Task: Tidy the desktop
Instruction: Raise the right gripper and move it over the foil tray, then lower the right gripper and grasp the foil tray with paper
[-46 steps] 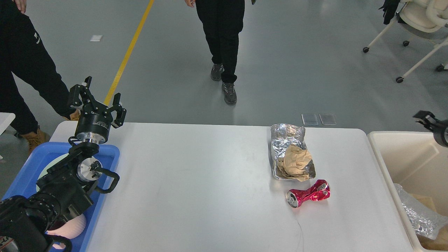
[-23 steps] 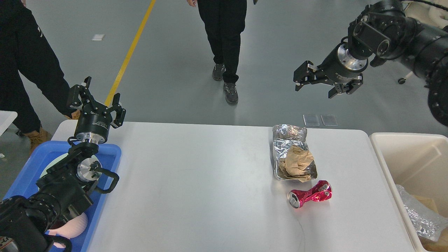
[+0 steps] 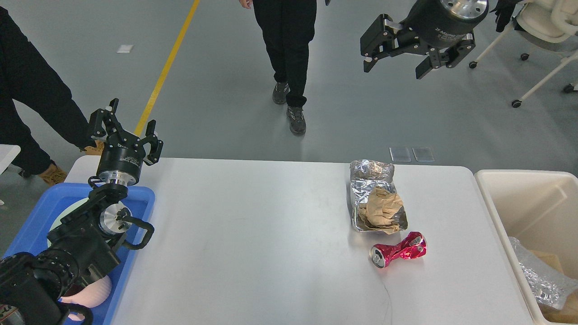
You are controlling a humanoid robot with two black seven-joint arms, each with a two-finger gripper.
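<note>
The white desktop [image 3: 253, 243] fills the middle of the head view. On its right part lies a crumpled foil tray [image 3: 372, 180] with a wad of brown paper [image 3: 381, 210] in it. Just in front of that lies a crushed red can [image 3: 398, 255] on its side. My left gripper [image 3: 124, 126] stands open and empty above the desktop's far left corner, over the blue tray [image 3: 31, 225]. High above the far right of the desktop, my right gripper [image 3: 408, 54] hangs open and empty, well clear of the foil tray.
The blue tray holds a pale plate and a pink object [image 3: 90, 293] under my left arm. A cream bin [image 3: 533, 212] at the right edge holds foil and brown scraps. Two people [image 3: 286, 49] stand on the floor beyond the table, and a wheeled chair [image 3: 542, 27] stands far right.
My right arm has swung in from the right edge and risen to the top of the view, gripper open throughout. My left arm has stayed still. The person at the back stayed in place.
</note>
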